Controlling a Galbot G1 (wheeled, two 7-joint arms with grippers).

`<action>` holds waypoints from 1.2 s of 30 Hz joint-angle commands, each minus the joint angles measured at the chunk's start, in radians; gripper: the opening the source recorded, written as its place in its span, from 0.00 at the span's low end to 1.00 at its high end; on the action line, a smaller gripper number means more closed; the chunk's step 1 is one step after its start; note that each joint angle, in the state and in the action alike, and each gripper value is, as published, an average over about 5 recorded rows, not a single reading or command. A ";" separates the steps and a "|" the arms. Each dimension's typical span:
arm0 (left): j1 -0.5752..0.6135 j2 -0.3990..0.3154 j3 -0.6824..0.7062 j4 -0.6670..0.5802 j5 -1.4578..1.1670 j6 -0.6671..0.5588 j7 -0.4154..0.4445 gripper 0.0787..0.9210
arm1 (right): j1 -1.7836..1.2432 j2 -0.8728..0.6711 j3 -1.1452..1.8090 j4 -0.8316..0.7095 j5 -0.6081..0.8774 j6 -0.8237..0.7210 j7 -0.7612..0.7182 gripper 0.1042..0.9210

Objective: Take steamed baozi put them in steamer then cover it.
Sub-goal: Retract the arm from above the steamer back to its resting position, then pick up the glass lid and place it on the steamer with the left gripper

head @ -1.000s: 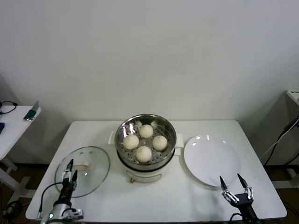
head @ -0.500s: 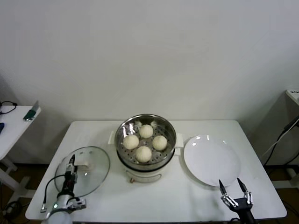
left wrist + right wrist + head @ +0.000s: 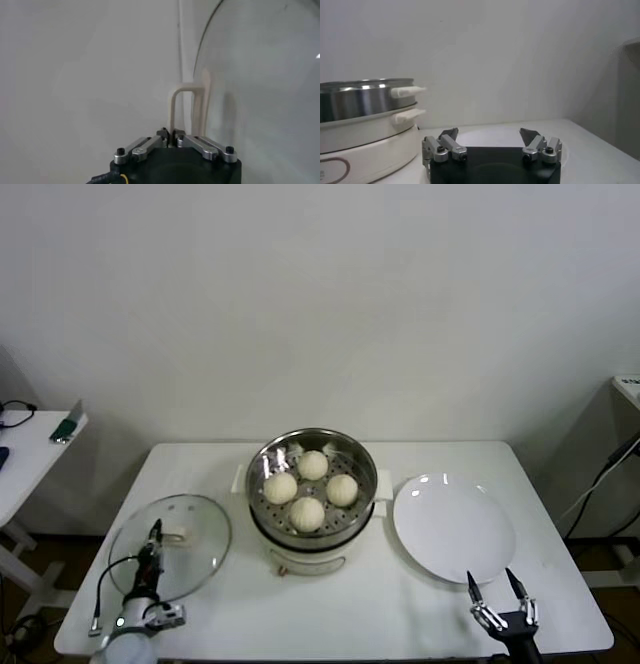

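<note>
Pinching the cover's handle (image 3: 176,107) near the table's (image 3: 420,609) front left corner, the left gripper (image 3: 153,545) is pressed together, while the right gripper (image 3: 494,589) waits spread at the front right edge.

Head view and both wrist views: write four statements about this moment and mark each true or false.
1. All four cream-white round buns sit in the shiny steel steamer basket. True.
2. The clear glass lid covers the steamer. False: it lies on the table, left of it.
3. The left end effector is shut on the lid's cream handle. True.
4. The flat white plate holds one bun. False: it is bare.
</note>
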 commanded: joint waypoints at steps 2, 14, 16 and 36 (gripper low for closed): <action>0.048 0.026 0.002 -0.173 -0.084 0.020 0.033 0.08 | -0.007 0.007 0.005 0.018 -0.006 -0.014 0.014 0.88; 0.161 0.232 -0.026 -0.692 -0.387 0.276 0.317 0.08 | -0.010 0.022 0.028 0.051 -0.082 -0.056 0.065 0.88; 0.153 0.256 -0.010 -0.764 -0.411 0.351 0.359 0.08 | -0.007 0.023 0.027 0.052 -0.088 -0.060 0.069 0.88; -0.087 0.137 0.475 -0.778 -0.099 0.603 0.529 0.08 | 0.030 0.026 0.021 0.054 -0.114 -0.053 0.063 0.88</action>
